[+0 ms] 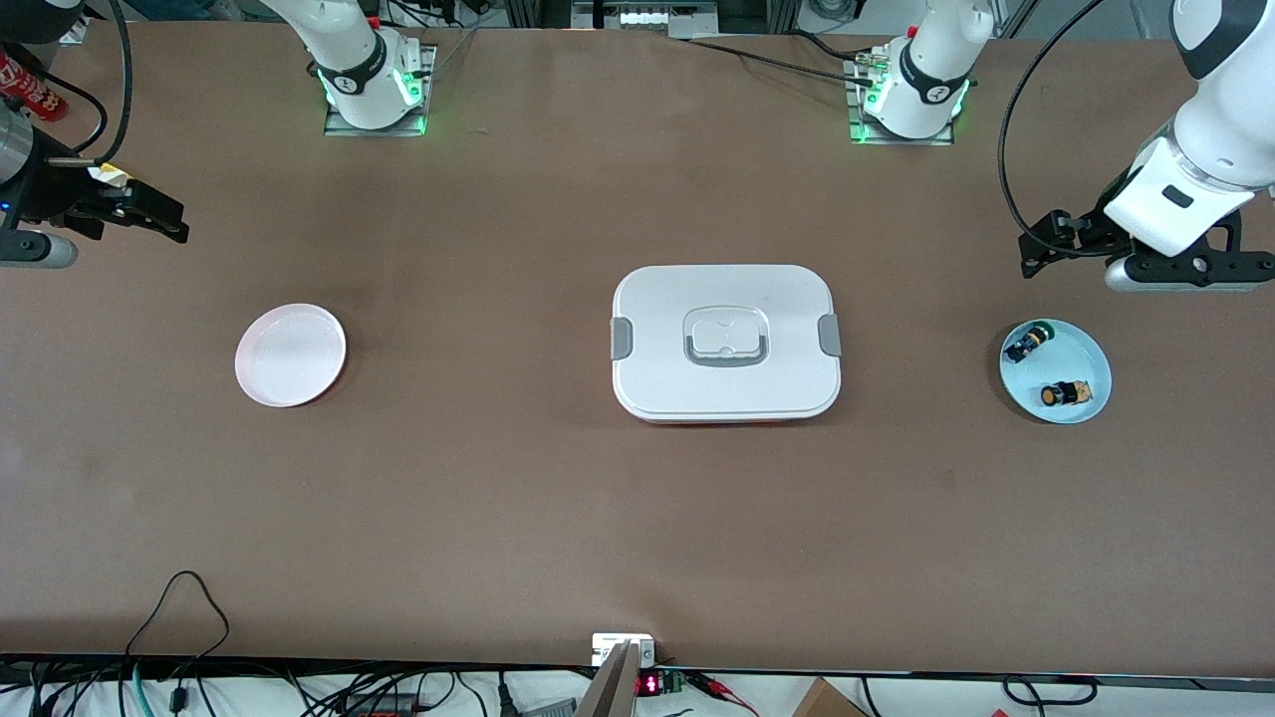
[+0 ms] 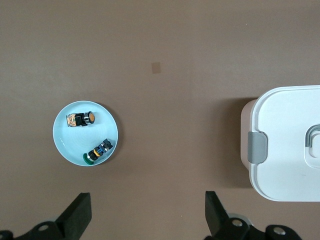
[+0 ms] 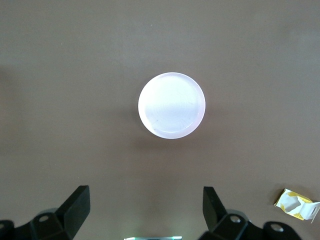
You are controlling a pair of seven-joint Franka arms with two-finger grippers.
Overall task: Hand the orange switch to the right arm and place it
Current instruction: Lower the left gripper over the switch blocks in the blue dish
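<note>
Lying in blue dish (image 1: pixel 1089 351), orange switch (image 1: pixel 1062 394), left gripper (image 1: pixel 1036 249) open above

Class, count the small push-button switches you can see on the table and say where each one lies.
2. Both lie in the blue dish at the left arm's end: the orange switch nearer the front camera, the green-capped switch farther. None appears hidden.

Matt brown table (image 1: pixel 498 498); smooth white plastic box (image 1: pixel 726 398), glossy pink plate (image 1: pixel 290 356), glossy blue dish (image 1: pixel 1086 349)
</note>
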